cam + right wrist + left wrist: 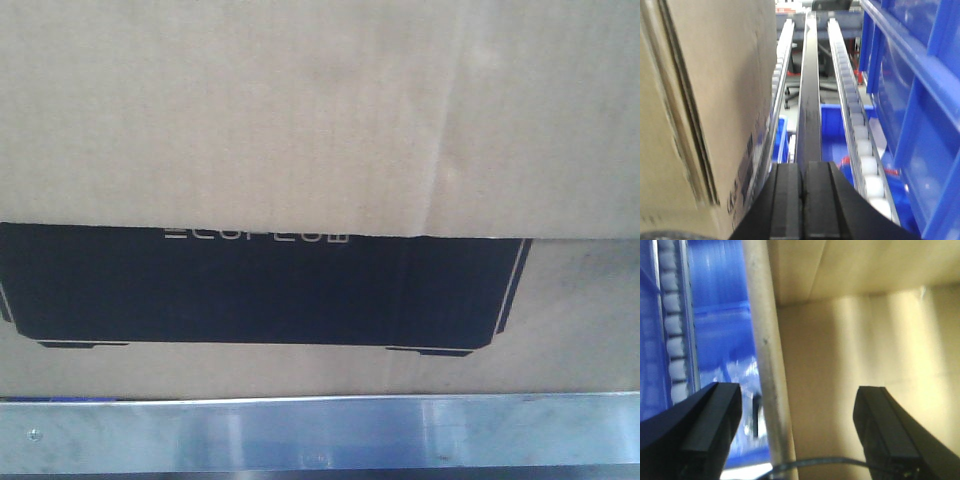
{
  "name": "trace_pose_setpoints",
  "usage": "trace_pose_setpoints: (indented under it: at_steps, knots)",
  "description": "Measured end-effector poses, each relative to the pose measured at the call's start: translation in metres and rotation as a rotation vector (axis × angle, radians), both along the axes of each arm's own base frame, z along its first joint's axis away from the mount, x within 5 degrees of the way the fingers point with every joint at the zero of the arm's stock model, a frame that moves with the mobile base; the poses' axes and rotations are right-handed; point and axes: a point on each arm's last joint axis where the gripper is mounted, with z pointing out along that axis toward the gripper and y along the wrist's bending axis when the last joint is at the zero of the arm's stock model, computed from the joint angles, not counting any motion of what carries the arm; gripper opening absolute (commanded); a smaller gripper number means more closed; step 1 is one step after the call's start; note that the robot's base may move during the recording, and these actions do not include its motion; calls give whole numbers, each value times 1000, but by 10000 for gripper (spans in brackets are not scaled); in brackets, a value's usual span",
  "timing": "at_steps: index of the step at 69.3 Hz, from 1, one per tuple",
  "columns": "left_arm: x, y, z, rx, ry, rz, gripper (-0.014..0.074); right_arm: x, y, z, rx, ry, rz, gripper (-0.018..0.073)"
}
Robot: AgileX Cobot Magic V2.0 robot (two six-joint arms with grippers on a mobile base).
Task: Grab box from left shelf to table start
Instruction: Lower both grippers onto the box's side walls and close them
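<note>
- Brown corrugated box (320, 110) fills the front view, sitting on the shelf right behind the shelf rail (320, 435).
- Rail is brushed silver and runs the full width under the box, with a small screw (35, 435) near its left end.
- Black panel (250, 290) on the box face has thin white outlines at its edges.
- White lettering (255, 238) sits along the panel top. Its upper half is cut off by the cardboard layer above, so it's only partly readable.
- Left pincer (797, 435): spread wide, holding nothing. Both black fingers (710, 425) are clear of any surface.
- Plain cardboard shows ahead between those fingers, with a pale upright edge just left of centre. Can't tell if that edge is the box or the shelf.
- Left of that edge: white rollers (674, 325) and blue bins (720, 305), blurred.
- A thin dark cable (815, 461) loops across the bottom of the left wrist view.
- Right pincer (802, 200): fingers pressed together, nothing between them.
- In the right wrist view the box side is on the pincer's left, apart from it.
- A black bar (810, 100) runs straight ahead of the right pincer, between two roller tracks (855, 130).
- More blue bins fill the right side of that view.
</note>
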Motion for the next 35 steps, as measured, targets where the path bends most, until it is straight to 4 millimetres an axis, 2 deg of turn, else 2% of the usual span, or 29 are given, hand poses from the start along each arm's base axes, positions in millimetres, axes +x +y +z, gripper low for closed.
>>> trace_pose_setpoints:
  at_steps: [19, 29, 35]
  knots:
    - [0, 3, -4, 42, 57, 17, 383, -1, 0, 6, 17, -36, 1, 53]
    - [1, 3, -8, 55, 95, 19, 383, -4, 0, 26, 20, -91, 2, 63]
    - [2, 3, -10, 60, 112, 20, 384, -8, 0, 42, 21, -117, 2, 126]
